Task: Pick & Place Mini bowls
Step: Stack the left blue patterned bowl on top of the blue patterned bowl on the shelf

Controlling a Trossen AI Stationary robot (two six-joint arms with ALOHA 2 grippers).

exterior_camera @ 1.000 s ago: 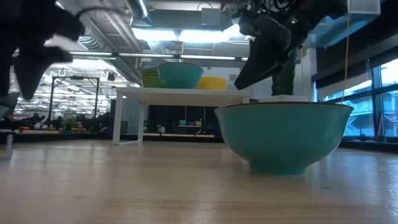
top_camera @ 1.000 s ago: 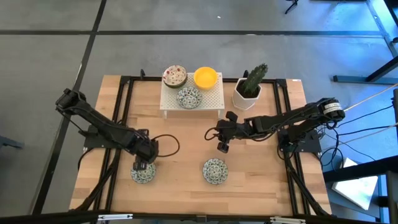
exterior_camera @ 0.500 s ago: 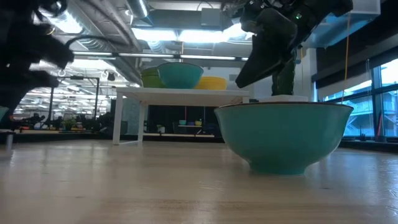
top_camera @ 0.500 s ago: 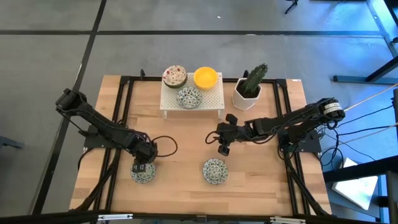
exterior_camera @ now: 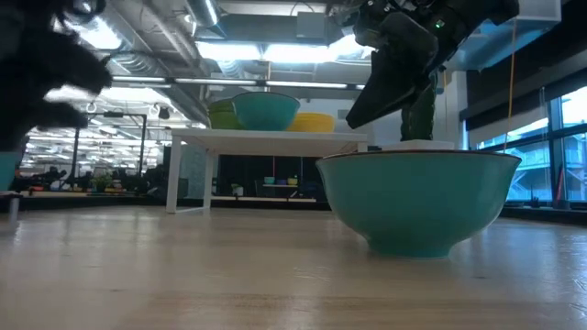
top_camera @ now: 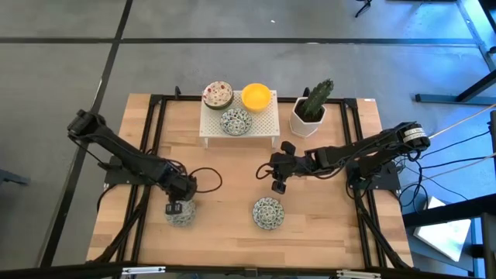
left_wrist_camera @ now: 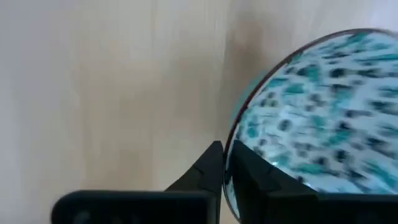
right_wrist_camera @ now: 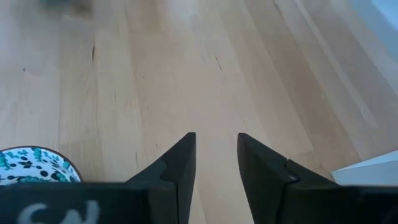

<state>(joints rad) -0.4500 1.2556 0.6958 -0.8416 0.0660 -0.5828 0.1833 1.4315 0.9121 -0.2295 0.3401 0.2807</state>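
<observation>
A mini bowl [top_camera: 181, 216] with a green-blue pattern sits at the table's near left, and my left gripper [top_camera: 175, 208] is shut on it from above. A second patterned bowl [top_camera: 268, 213] stands near the middle front; it is the big teal bowl [exterior_camera: 417, 197] in the low view. My right gripper [top_camera: 277, 186] hovers open just beyond that bowl, with nothing between its fingers [right_wrist_camera: 180, 158]. On the white rack [top_camera: 265, 122] at the back rest a red-speckled bowl [top_camera: 218, 94], a yellow bowl [top_camera: 256, 96] and another patterned bowl [top_camera: 235, 122]. My left gripper pinches the bowl's rim [left_wrist_camera: 231, 140] on its far-left side, one finger [left_wrist_camera: 208, 171] outside the wall and the other [left_wrist_camera: 255, 177] inside the hollow. The fingers come from above, pointing down. Whether the bowl's foot is still on the table, I cannot tell.
A white pot with a cactus [top_camera: 311, 108] stands to the right of the rack. Black frame rails [top_camera: 147, 139] run along the table's left and right sides. Bare wood [top_camera: 225, 174] lies between the rack and the two front bowls.
My left gripper has come down a little onto the near-left bowl and has shut on its rim. My right gripper has kept still and open.
</observation>
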